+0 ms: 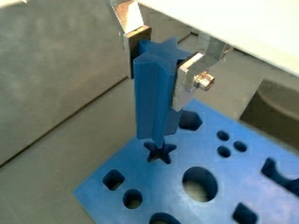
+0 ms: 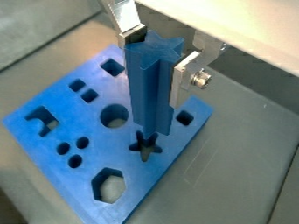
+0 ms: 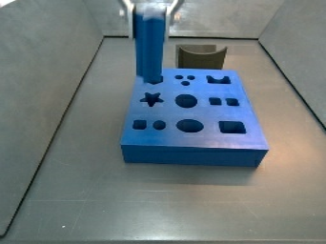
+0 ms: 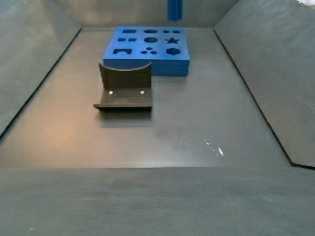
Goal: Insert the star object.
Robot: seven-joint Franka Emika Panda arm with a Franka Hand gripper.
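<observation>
Right up against the wrist cameras, the gripper (image 1: 158, 54) has its two silver plates clamped on the top of the star peg (image 1: 155, 98), one plate on either side, so the claw is closed on the piece. The peg hangs upright and blue, its lower end just above the star-shaped hole (image 1: 159, 152) in the blue block (image 1: 251, 179). From the wrist views I can't tell whether the tip has started into the opening or sits just above it; in a side view the peg (image 3: 149, 43) ends near the block's (image 3: 192, 133) top face with the star hole (image 3: 151, 98) a little in front of it, so I'd judge it not yet seated.

What worries me is the rotation. A star has points that must line up with the notches, and if the peg is twisted even slightly it will land on the rim and jam. Pushing down then could tilt the peg in the plates or shove the whole block along the floor. A sideways offset would do the same, catching one point on the edge.

Farther off, the dark fixture (image 4: 124, 88) stands on the floor close beside the block (image 4: 154, 48), out of the way.
</observation>
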